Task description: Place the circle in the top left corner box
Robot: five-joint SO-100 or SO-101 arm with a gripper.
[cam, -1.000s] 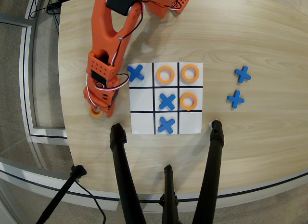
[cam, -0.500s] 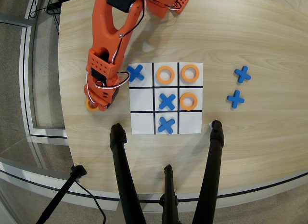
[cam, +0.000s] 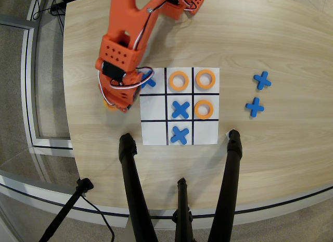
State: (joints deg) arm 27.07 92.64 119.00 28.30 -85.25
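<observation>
overhead view: i look straight down, fairly near, on the light wooden table (cam: pixel 260 39) and white black-lined paper grid (cam: pixel 179 106).
bottom edge: black tripod legs (cam: pixel 132 185) intrude.

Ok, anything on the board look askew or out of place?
Nothing stands out: the paper grid lies flat, three orange rings and the blue crosses sit within cells. The arm hides part of one cross.
</observation>
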